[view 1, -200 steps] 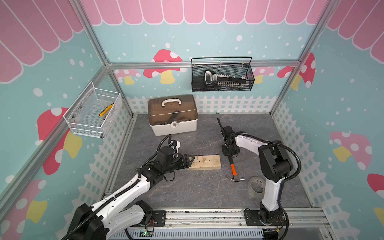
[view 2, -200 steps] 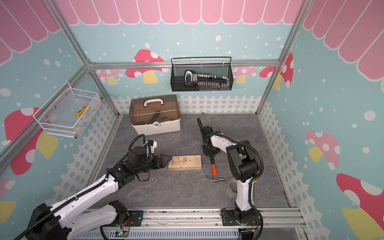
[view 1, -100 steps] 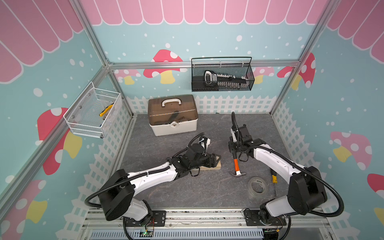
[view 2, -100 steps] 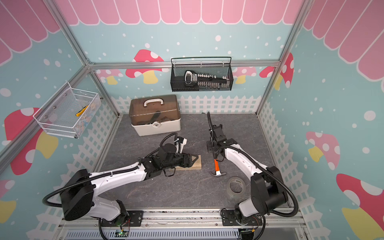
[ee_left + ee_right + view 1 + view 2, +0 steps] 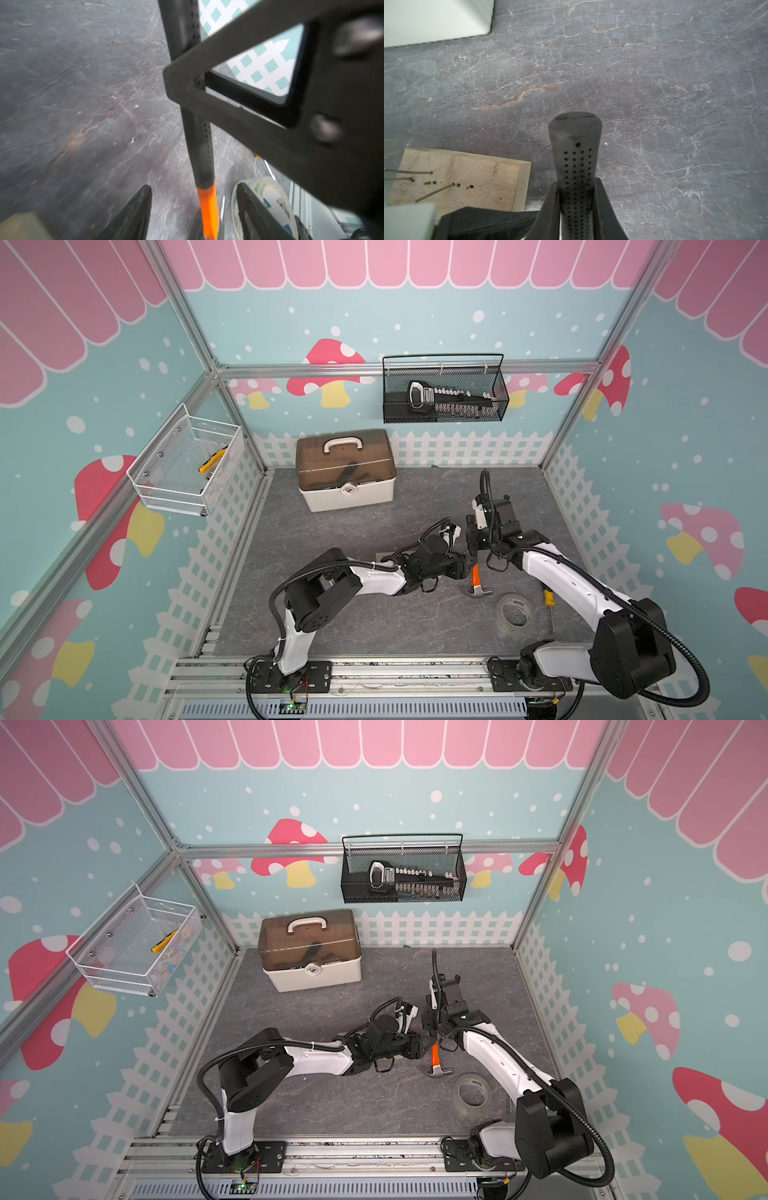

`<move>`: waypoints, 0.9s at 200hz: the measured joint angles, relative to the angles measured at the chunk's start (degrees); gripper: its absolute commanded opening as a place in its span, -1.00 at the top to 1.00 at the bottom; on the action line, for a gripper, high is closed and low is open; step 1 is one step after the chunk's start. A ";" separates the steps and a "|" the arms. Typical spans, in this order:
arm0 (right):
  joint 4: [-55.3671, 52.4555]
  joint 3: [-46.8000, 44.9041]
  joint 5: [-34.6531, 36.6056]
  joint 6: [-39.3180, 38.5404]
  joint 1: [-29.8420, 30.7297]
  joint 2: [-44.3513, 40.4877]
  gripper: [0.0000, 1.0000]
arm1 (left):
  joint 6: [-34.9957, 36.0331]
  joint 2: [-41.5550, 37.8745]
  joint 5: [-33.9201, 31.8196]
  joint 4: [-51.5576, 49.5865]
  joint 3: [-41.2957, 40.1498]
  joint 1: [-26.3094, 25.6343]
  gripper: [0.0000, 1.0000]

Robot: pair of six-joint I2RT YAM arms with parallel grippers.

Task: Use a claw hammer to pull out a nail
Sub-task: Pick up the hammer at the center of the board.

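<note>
The small claw hammer [image 5: 476, 581], with a slim black shaft, orange neck and silver steel head, is held up at about 3 o'clock over the grey stone-look floor [image 5: 353, 614]. Its head points to 6 o'clock and its shaft to 12. The right gripper [image 5: 576, 185] is clamped on the black shaft, the butt sticking out beyond it. The left gripper [image 5: 193, 195] reaches in from 9 o'clock with its jaws apart. The orange neck shows between its fingers [image 5: 137, 212]; whether they touch it cannot be told. A pale wooden block [image 5: 467, 180] lies at the hammer's 9 o'clock.
</note>
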 measured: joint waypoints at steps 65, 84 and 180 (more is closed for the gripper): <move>0.00 -2.34 -4.52 2.08 -1.77 -4.48 1.00 | -2.34 6.36 2.73 6.16 5.20 -0.39 0.64; 0.00 -2.91 -5.84 2.75 -2.82 -5.55 0.97 | -2.56 6.36 2.89 8.31 4.39 -0.46 0.73; 0.04 -3.30 -10.12 4.48 -5.07 -5.62 0.13 | -1.60 4.83 5.66 13.97 -0.48 -0.52 1.00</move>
